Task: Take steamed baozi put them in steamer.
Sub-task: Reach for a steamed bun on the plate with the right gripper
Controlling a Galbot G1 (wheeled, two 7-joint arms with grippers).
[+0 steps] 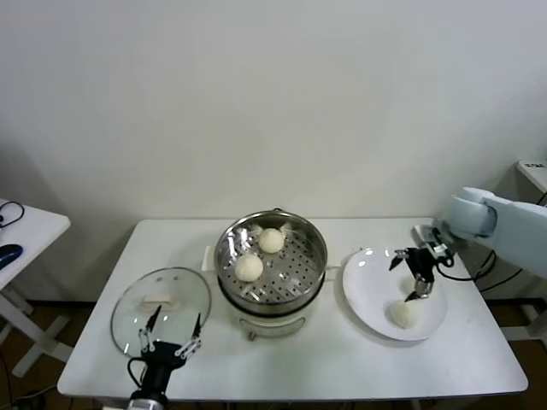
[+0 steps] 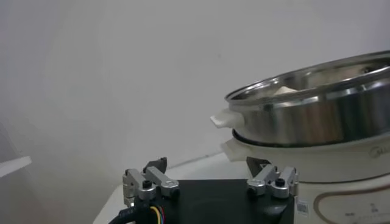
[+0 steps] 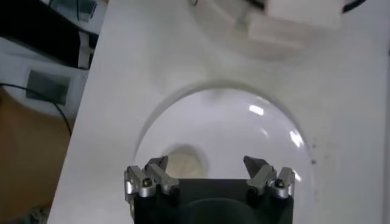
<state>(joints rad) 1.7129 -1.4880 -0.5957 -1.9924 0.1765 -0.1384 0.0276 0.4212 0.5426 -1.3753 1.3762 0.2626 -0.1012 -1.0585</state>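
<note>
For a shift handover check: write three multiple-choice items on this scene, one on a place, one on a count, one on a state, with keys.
1. Where does the glass lid lie?
A. on the steamer
B. on the table, on the steamer's left
C. on the plate

2. How many baozi are in the steamer?
A. two
B. none
C. four

3. The right gripper is:
A. shut on a baozi
B. open above the plate
C. inside the steamer

B: lid rests flat beside the left gripper.
A: two buns on the tray.
B: spread fingers over the plate, last baozi untouched.
</note>
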